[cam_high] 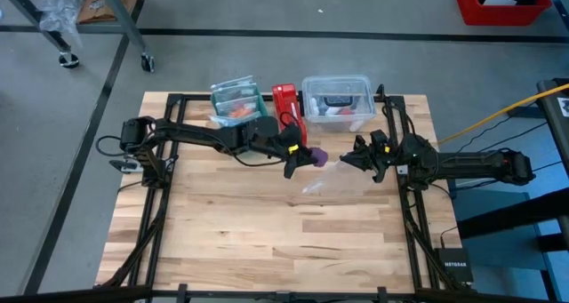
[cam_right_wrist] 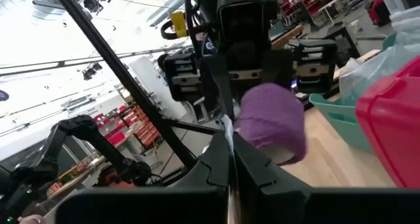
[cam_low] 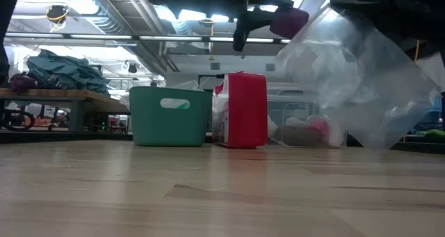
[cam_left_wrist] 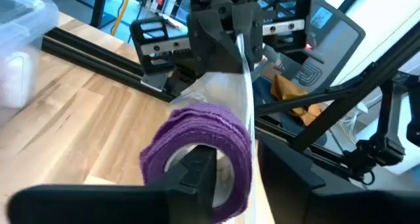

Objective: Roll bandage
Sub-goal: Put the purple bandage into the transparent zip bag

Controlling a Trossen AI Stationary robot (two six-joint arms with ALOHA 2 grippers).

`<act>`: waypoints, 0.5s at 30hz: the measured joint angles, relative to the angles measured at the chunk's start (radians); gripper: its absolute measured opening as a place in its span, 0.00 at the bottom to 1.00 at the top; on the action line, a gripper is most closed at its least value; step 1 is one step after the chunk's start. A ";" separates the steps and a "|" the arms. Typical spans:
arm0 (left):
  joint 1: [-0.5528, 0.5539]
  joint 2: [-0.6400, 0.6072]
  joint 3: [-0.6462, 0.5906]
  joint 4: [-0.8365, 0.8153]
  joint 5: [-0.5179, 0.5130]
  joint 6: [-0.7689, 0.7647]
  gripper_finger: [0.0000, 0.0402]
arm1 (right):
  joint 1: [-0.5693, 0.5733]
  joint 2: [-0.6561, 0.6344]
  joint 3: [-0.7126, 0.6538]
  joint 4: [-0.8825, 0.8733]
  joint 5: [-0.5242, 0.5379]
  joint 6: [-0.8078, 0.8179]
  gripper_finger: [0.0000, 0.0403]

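Note:
The purple bandage [cam_high: 316, 155] is a small coiled roll held above the middle of the table; it also shows in the low view [cam_low: 289, 21], the left wrist view [cam_left_wrist: 216, 135] and the right wrist view [cam_right_wrist: 272, 115]. My left gripper [cam_high: 300, 155] is closing on it. My right gripper [cam_high: 348, 160] faces it from the table's right, shut on a clear plastic bag [cam_low: 361, 77]. The bag's open top stands right beside the roll. My left gripper has one finger [cam_left_wrist: 191, 173] in the roll's hollow core and the other outside, with the roll's wall [cam_left_wrist: 239, 161] between them. It comes level from the table's left, and the roll is lifted clear of the table. My right gripper pinches the clear bag's upper edge [cam_right_wrist: 229, 142] between its shut fingers, coming level from the table's right. The bag [cam_high: 324, 180] hangs slack below the fingers; whether its lower end [cam_low: 379, 141] touches the table I cannot tell.
A green bin [cam_high: 236, 97], a red box [cam_high: 286, 103] and a clear lidded container [cam_high: 338, 99] stand in a row at the table's far edge. Dark frame rails [cam_high: 156, 214] run along the table's left and right sides. Bare wood [cam_high: 284, 241] lies toward the near edge.

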 joint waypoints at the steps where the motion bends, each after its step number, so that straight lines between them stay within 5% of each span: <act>1: 0.000 0.000 0.000 -0.001 0.007 0.000 0.23 | 0.000 0.000 0.000 0.002 0.000 0.000 0.01; 15: -0.005 0.000 0.000 -0.001 0.110 -0.065 0.08 | -0.001 0.000 0.000 0.003 0.036 -0.004 0.01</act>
